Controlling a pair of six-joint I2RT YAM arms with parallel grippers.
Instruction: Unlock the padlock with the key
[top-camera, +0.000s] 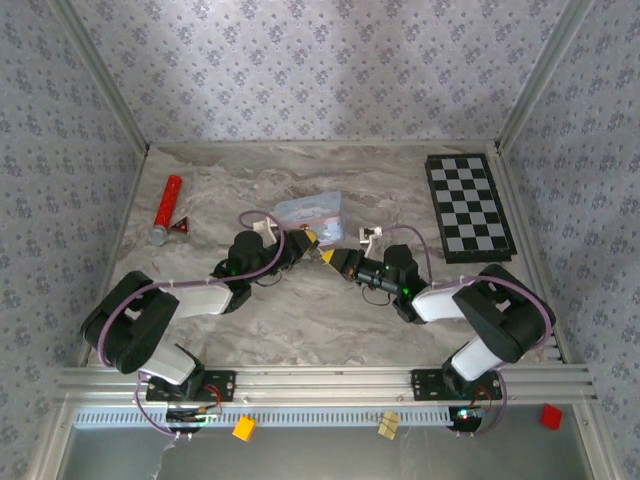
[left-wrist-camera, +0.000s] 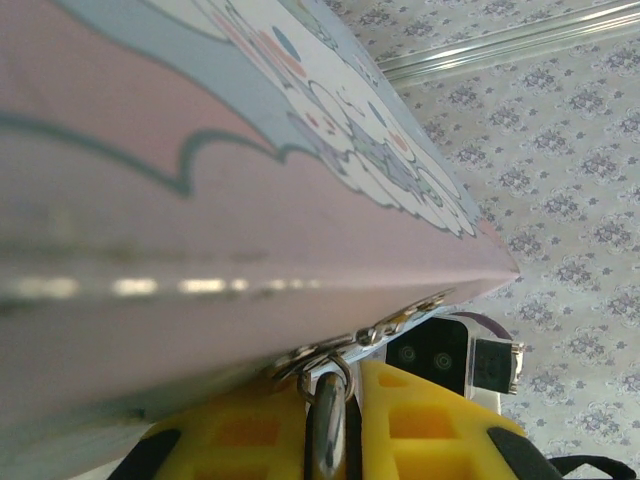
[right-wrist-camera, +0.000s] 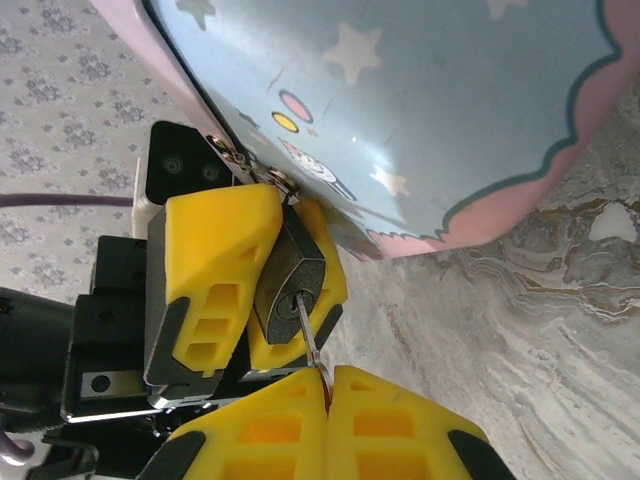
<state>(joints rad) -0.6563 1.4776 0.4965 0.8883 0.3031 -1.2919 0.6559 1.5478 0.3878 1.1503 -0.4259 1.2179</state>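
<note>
The padlock (right-wrist-camera: 290, 285), a small dark block, is clamped between the yellow fingers (right-wrist-camera: 215, 250) of my left gripper (left-wrist-camera: 335, 425), which is shut on it. Its silvery shackle (left-wrist-camera: 337, 378) hooks through the metal hasp on the edge of the pale blue tin (right-wrist-camera: 420, 110). The key (right-wrist-camera: 308, 335), a thin grey sliver, sticks out of my shut right gripper (right-wrist-camera: 326, 385), and its tip is in the keyhole on the padlock's underside. From above, the left gripper (top-camera: 307, 238) and right gripper (top-camera: 329, 257) meet just in front of the tin (top-camera: 312, 209).
A red cylinder with a silver end (top-camera: 167, 208) and a small red triangular piece (top-camera: 183, 228) lie at the left. A checkerboard (top-camera: 470, 205) lies at the back right. The marbled table surface (right-wrist-camera: 520, 350) runs under the tin.
</note>
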